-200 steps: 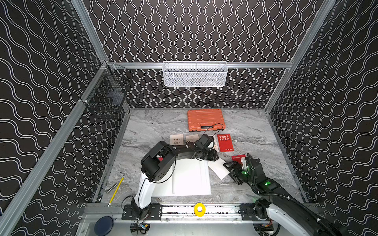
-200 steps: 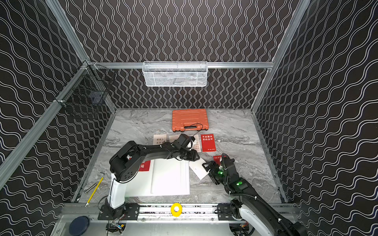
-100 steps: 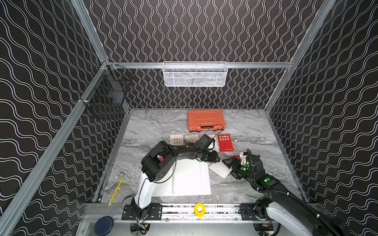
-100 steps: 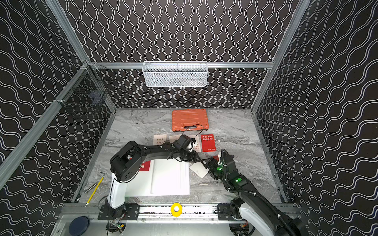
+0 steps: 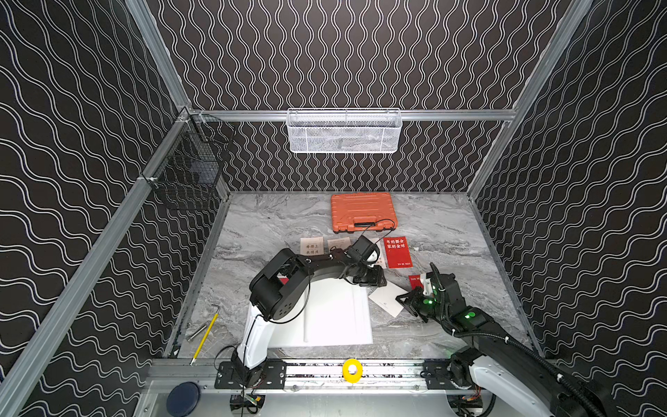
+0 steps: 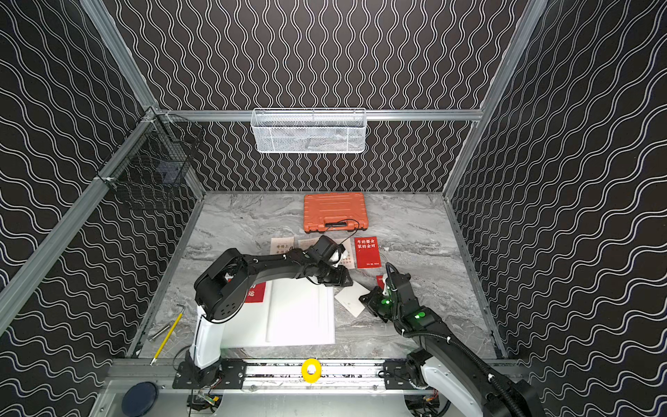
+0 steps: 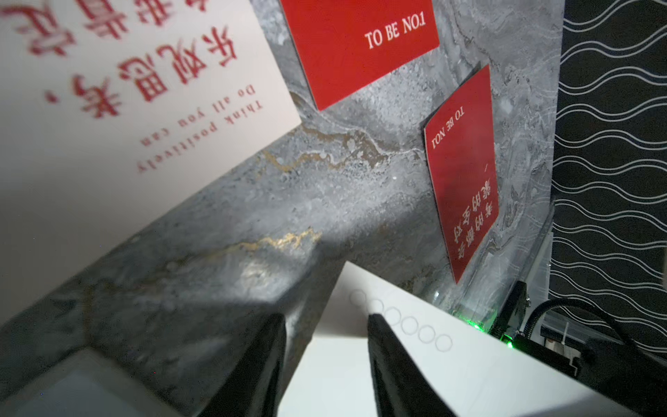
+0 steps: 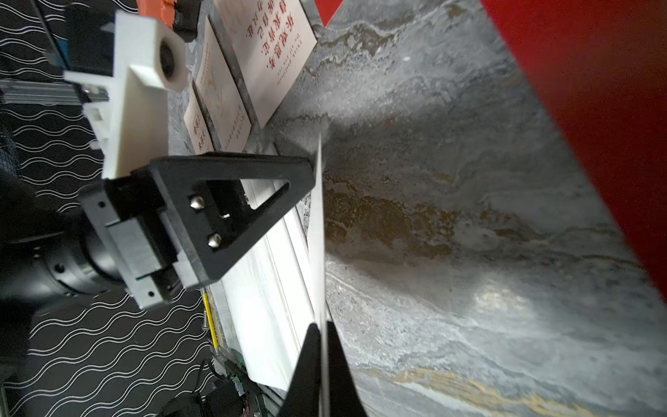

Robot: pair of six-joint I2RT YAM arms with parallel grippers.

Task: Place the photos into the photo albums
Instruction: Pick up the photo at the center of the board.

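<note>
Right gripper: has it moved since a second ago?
Yes. The right gripper edged slightly toward the photo album and now pinches the white card.

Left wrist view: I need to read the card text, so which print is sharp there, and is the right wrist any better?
Left wrist: red card print sharp, cream card partly blurred. Right wrist: held white card is edge-on, near red card a blur, glare on the table.

The walls (image 5: 361, 54) are patterned black with white wavy lines; the tabletop (image 5: 270, 224) is veined grey marble. At centre frame are shown an orange case (image 5: 362, 213), a white album (image 5: 335, 317), a red card (image 5: 397, 251) lettered white, a cream card (image 5: 312, 245) lettered red, and, lower left, a yellow pencil (image 5: 204, 337).
</note>
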